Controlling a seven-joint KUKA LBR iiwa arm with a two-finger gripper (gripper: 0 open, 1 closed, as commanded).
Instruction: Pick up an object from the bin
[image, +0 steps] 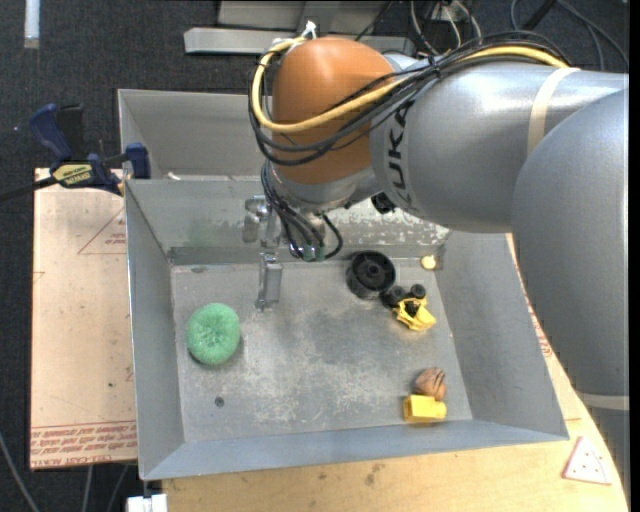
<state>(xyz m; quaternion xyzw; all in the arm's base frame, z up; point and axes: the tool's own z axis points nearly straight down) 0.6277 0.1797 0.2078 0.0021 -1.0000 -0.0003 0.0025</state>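
Green ball (214, 333), round and fuzzy-looking, lies on the floor of the bin (150, 330) at the lower left of the frame, apart from the walls and from everything else. It is the thing nearest the hand (267, 298), which hangs up and to the right of it, low over bare floor just in front of the back wall. Whether the hand is spread or pressed together I cannot tell from this angle.

The likeliest failure is an empty grab: going straight down from here would meet only metal. A poorly centred approach to the ball could nudge it into rolling, and it looks soft enough to squash and slip out. Right of the hand, a black wheel (371, 273) and a yellow and black toy (412, 310) sit just beside each other, so a grab there could catch 2 things or neither. The brown lump (430, 381) and yellow block (424, 408) at the lower right lie close to the front wall, which the hand might strike.
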